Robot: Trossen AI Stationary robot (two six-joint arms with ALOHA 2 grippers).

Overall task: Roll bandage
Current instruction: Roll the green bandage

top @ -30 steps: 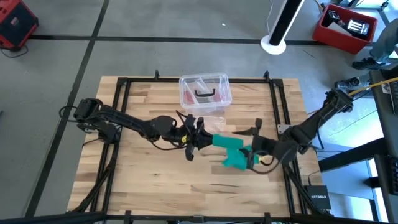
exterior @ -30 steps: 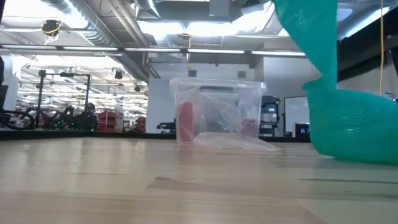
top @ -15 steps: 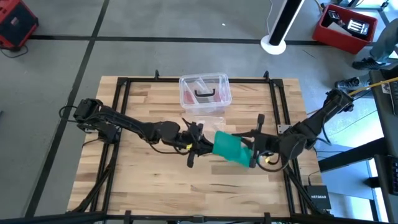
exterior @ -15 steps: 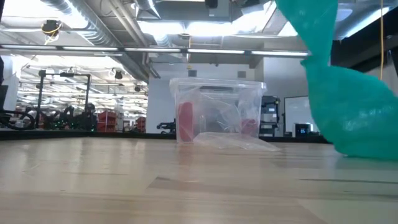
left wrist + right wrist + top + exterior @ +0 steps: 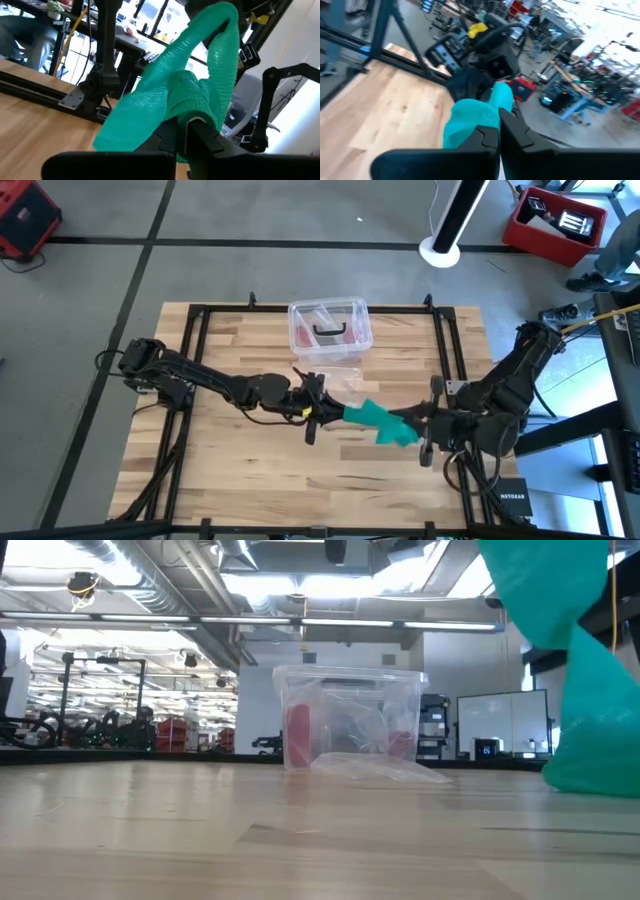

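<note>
The teal-green bandage [image 5: 378, 423] hangs as a bunched strip between my two grippers, above the middle of the table and toward its right. My left gripper [image 5: 322, 415] is shut on the bandage's left end, and my right gripper [image 5: 420, 430] is shut on its right end. In the low view the bandage [image 5: 590, 730] drops from above at the far right. Its lowest fold [image 5: 585, 785] is close to the tabletop, and I cannot tell whether it touches. My left gripper pinches the bandage's left end [image 5: 192, 112] between its two fingers, coming level from the table's left side. Several bunched layers rise out of the fingers, clear of the table. My right gripper pinches the bandage's right end [image 5: 480, 122] between its two fingers, coming nearly level from the table's right side. The cloth is gathered there and sags slackly toward the left gripper.
A clear plastic box [image 5: 330, 325] with pinkish contents stands at the middle of the far side, also in the low view [image 5: 345, 720]. A clear plastic piece [image 5: 345, 380] lies just in front of it. Black frame rails [image 5: 445, 350] run along the table's edges. Bare wood lies near the front edge.
My right gripper has shut on the bandage, risen, rolled and drawn back toward the table's right edge. The bandage's bunched heap, which hung from my left gripper, has been pulled out into a strip. Its left end has stayed in my left gripper.
</note>
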